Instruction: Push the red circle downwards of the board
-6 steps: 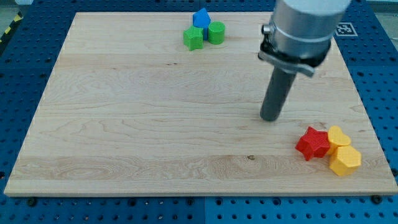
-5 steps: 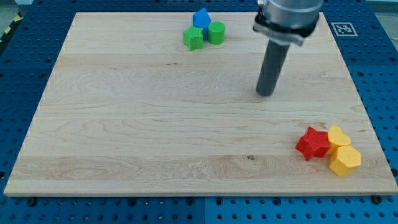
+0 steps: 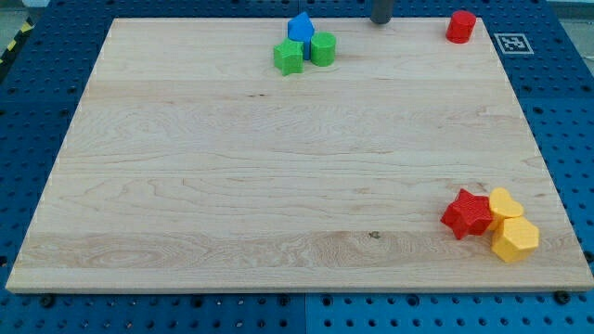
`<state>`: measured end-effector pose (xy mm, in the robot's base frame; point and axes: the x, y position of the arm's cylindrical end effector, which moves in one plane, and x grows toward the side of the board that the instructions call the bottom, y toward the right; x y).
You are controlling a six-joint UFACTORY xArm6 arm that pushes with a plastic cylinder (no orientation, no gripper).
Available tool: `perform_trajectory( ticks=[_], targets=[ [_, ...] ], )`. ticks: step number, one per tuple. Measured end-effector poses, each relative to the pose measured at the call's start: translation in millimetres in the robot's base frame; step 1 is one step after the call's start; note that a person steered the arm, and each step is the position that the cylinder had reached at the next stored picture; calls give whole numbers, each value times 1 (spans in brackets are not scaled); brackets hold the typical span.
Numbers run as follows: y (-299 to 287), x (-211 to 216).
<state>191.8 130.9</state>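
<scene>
The red circle (image 3: 460, 26) stands at the top right corner of the wooden board (image 3: 232, 176). My tip (image 3: 380, 21) shows at the view's top edge, on the board's top rim, well left of the red circle and apart from it. Only the rod's lowest part is in view.
A blue block (image 3: 300, 27), a green star-like block (image 3: 289, 57) and a green cylinder (image 3: 323, 48) cluster at top centre, left of my tip. At the bottom right lie a red star (image 3: 467, 213), a yellow heart-like block (image 3: 506, 203) and a yellow hexagon (image 3: 515, 239).
My tip has moved from the board's right middle up to the top edge. The arm's body has left the view, uncovering the red circle. No block has moved.
</scene>
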Motion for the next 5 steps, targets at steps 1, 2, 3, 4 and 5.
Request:
perform_trajectory(
  ticks=[1, 2, 3, 4, 5],
  targets=[
    [13, 0],
    [51, 0],
    [107, 0],
    [123, 1],
    [123, 1]
  ],
)
